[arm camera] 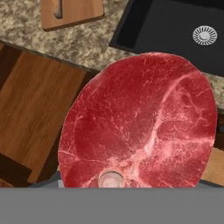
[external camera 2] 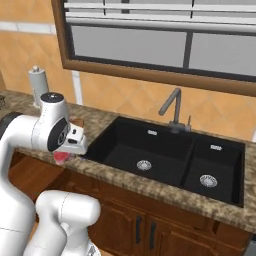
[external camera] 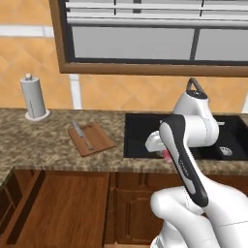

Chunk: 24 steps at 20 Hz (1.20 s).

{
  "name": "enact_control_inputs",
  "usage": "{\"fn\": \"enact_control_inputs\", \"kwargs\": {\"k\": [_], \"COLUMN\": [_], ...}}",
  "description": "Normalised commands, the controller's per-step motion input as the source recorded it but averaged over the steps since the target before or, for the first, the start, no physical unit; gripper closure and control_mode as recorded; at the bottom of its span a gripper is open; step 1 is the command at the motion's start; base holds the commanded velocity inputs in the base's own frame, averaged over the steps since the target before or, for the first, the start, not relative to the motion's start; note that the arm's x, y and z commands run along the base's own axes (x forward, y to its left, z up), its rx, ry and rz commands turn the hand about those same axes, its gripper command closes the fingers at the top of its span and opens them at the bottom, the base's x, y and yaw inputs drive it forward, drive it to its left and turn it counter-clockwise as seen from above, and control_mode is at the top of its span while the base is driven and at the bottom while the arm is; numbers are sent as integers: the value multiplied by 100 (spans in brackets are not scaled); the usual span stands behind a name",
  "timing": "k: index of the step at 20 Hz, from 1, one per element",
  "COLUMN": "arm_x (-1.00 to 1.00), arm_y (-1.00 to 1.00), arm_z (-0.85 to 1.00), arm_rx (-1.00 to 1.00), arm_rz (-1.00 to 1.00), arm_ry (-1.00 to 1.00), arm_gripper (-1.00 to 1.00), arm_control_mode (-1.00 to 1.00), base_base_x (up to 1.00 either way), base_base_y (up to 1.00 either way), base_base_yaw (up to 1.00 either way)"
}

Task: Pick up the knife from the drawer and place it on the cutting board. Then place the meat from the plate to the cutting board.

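Meat [external camera: 166,155] shows as a small pink-red patch under the white hand in the left base view, hanging at the gripper [external camera: 164,154] above the front edge of the granite counter [external camera: 43,140], just before the black sink [external camera: 145,131]. Well off to the hand's left, the cutting board [external camera: 92,139] lies flat on the counter with the knife [external camera: 83,134] resting on it, blade toward the wall. Farther left again stands a paper towel holder [external camera: 34,99]. Below the counter, under the board, the drawer [external camera: 58,208] is pulled open, its wooden bottom bare. The jaws themselves are hidden by the hand here.

From the right base view the same red lump [external camera 2: 61,157] hangs below the gripper [external camera 2: 62,156], over the counter edge beside the sink's left basin [external camera 2: 140,150]. This side shows what the other does not: the whole grey faucet [external camera 2: 172,112] and both drains of the double sink. The board is almost wholly behind the arm.

Along the hand view the steak [arm camera: 140,122] is huge and close, marbled white, covering the fingers, so how wide the jaws stand cannot be measured, though the meat is plainly held between them. Beyond it lie the board's end [arm camera: 72,13], the open drawer [arm camera: 39,109] and a sink drain [arm camera: 204,35].
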Motion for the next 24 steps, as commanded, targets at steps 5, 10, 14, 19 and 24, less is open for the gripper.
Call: {"fn": "enact_control_inputs", "kwargs": {"k": [5,10,14,19,24], "arm_x": [0,0,66,100,100], "arm_y": [0,0,15,0,37], "arm_z": [0,0,0,0,-1], "arm_rx": [0,0,-9,-3,1], "arm_rz": [0,0,0,0,0], "arm_ry": [0,0,0,6,16], "arm_gripper": [100,100,100,100,100], "arm_control_mode": [100,100,-100,-100,-100], "base_base_x": [39,-3,0,0,0], "base_base_y": [27,74,0,0,0], "base_base_yaw": [0,7,0,0,0]}}
